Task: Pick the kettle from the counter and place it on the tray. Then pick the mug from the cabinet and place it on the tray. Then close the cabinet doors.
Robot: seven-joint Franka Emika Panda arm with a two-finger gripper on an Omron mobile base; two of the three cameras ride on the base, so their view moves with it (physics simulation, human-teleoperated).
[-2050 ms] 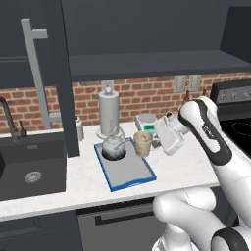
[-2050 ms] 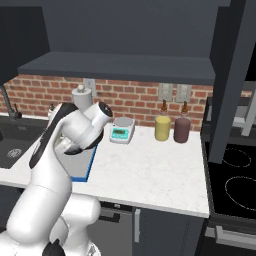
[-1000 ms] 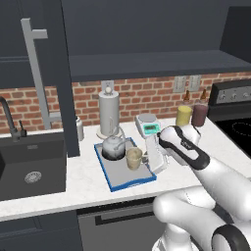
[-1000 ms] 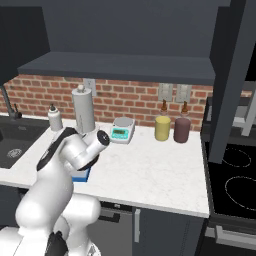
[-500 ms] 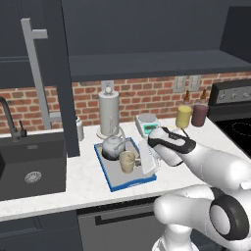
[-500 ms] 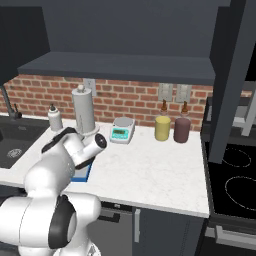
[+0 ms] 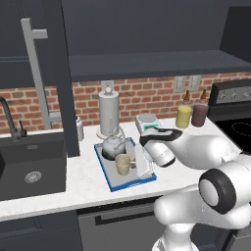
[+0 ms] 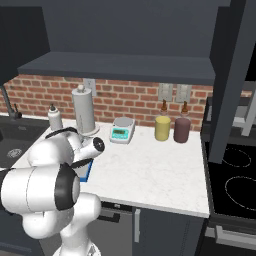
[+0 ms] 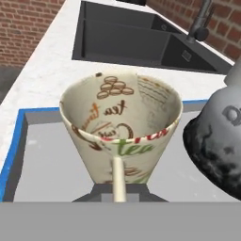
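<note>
Hand view puts the mug [image 9: 123, 134] dead centre, low over the tray [image 9: 9, 146], kettle [image 9: 219, 141] at right; whether the gripper [image 7: 139, 164] pinches it I cannot tell. Best lower straight, avoiding the kettle.

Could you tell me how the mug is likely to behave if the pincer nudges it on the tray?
The mug tapers to a narrow base, so it probably tips easily. It looks rigid ceramic, likely chipping against the kettle close beside it.
</note>
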